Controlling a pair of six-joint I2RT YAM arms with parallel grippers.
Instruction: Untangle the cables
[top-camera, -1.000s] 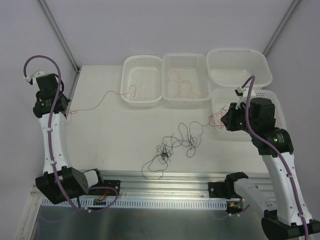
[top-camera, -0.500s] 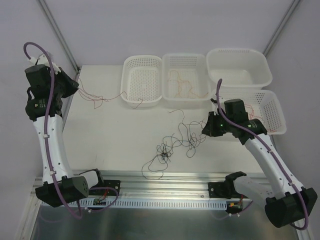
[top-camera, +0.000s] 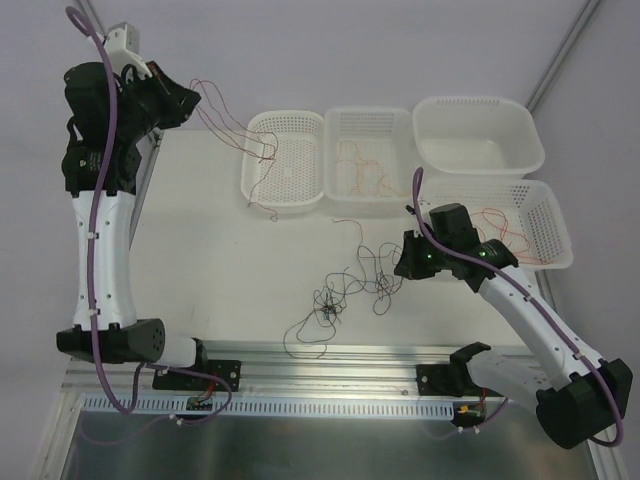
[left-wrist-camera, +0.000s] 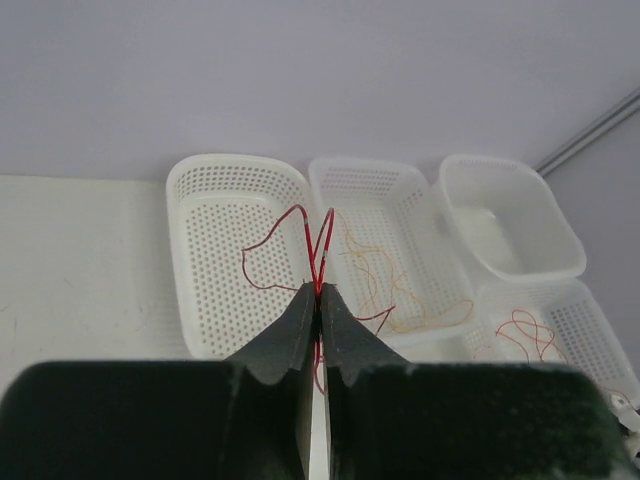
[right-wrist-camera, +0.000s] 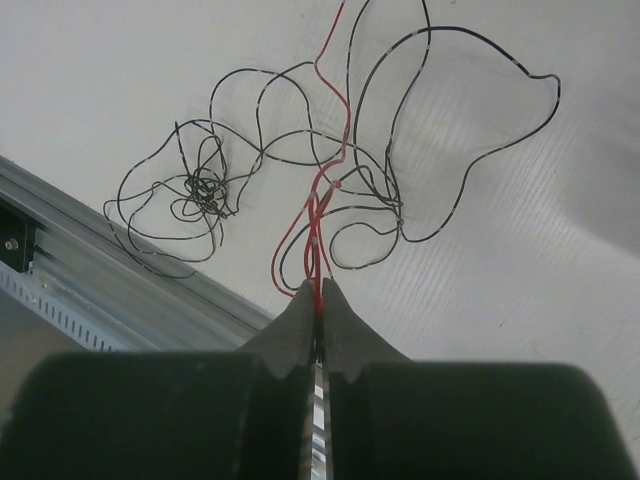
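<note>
A robotics lab cell was suggested: a white table (top-camera: 220, 250) was enclosed by plain walls (top-camera: 330, 50) and metal struts (top-camera: 566, 48) and edged by a slotted aluminium rail (top-camera: 330, 408).

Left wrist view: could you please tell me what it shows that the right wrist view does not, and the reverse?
Left wrist only: white baskets, an orange cable in one, the left gripper pinching a dark red cable. Right wrist only: a knotted black cable, a metal rail, the right gripper pinching a bright red cable. Both: shut jaws and white table.
</note>
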